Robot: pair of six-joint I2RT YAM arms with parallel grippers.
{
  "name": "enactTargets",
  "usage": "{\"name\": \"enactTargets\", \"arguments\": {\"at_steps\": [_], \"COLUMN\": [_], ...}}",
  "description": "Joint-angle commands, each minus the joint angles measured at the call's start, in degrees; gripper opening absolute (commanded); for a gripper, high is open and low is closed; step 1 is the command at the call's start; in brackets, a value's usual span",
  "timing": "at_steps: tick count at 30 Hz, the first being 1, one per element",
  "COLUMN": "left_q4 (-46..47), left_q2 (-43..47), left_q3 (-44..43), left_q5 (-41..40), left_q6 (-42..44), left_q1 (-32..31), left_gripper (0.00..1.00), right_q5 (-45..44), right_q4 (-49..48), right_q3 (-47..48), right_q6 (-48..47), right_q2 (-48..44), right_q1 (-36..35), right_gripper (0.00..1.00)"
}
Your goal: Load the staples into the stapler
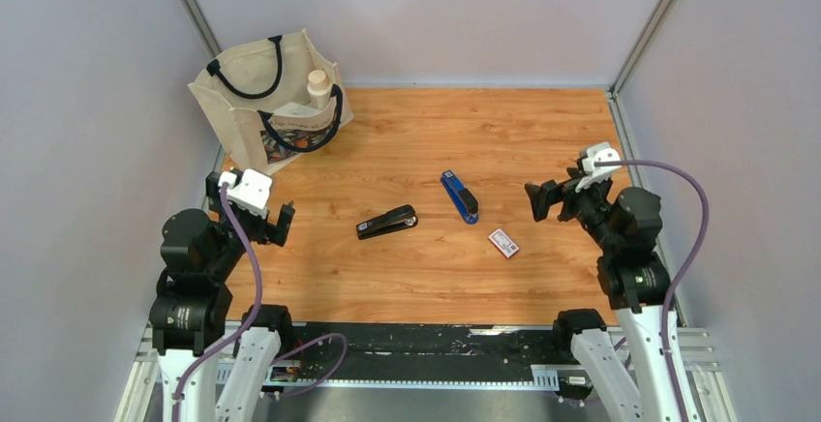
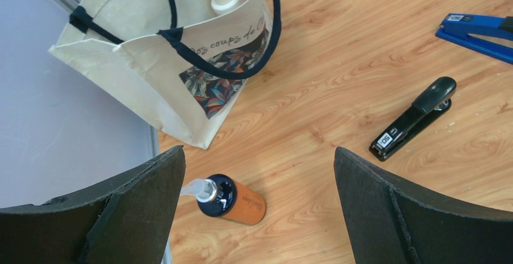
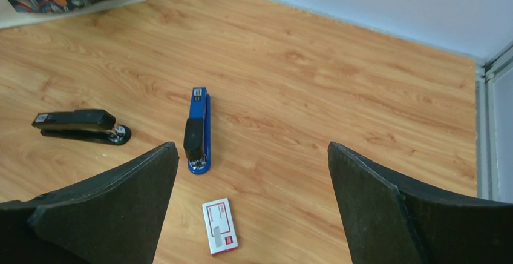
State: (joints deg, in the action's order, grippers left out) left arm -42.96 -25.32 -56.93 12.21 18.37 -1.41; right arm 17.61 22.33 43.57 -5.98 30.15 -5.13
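Observation:
A black stapler (image 1: 387,221) lies shut on the wooden table, also in the left wrist view (image 2: 414,117) and the right wrist view (image 3: 80,126). A blue stapler (image 1: 460,196) lies to its right, also in the right wrist view (image 3: 197,129). The white staples box with red print (image 1: 503,242) lies flat near the blue stapler, and shows in the right wrist view (image 3: 219,225). No loose staple strip shows. My left gripper (image 1: 274,217) is open and empty at the left. My right gripper (image 1: 542,199) is open and empty, right of the box.
A cream tote bag (image 1: 273,99) with a white bottle (image 1: 319,86) stands at the back left. An orange and dark blue pump bottle (image 2: 233,198) stands on the table under my left gripper. Grey walls (image 1: 87,103) enclose the table on three sides.

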Motion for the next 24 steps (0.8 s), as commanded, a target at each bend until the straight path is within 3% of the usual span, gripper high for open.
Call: {"name": "enactTargets", "arguments": {"at_steps": [1,8,19,24], "left_q4": [-1.33,0.85,9.56,11.4], "left_q2": [-2.18,-4.56,-11.67,-13.87], "left_q3": [0.06,3.75,7.62,6.83], "left_q5": [3.78,8.7,19.6,16.54], "left_q6": [1.49,3.16,0.09,-0.53], "left_q1": [0.36,0.36,-0.34,-5.87], "left_gripper": [1.0,1.0,1.0,1.0], "right_q5": [-1.25,-3.63,-11.89,-11.01], "right_q4": [3.5,8.96,10.54,12.83], "right_q3": [2.74,6.08,4.85,5.82], "right_q6": [-4.21,-7.91,-18.1,-18.8], "right_q2": [6.92,21.25,35.66,40.77], "right_q1": [-0.32,-1.64,-14.12,-14.74], "right_gripper": [1.0,1.0,0.96,0.94]}}
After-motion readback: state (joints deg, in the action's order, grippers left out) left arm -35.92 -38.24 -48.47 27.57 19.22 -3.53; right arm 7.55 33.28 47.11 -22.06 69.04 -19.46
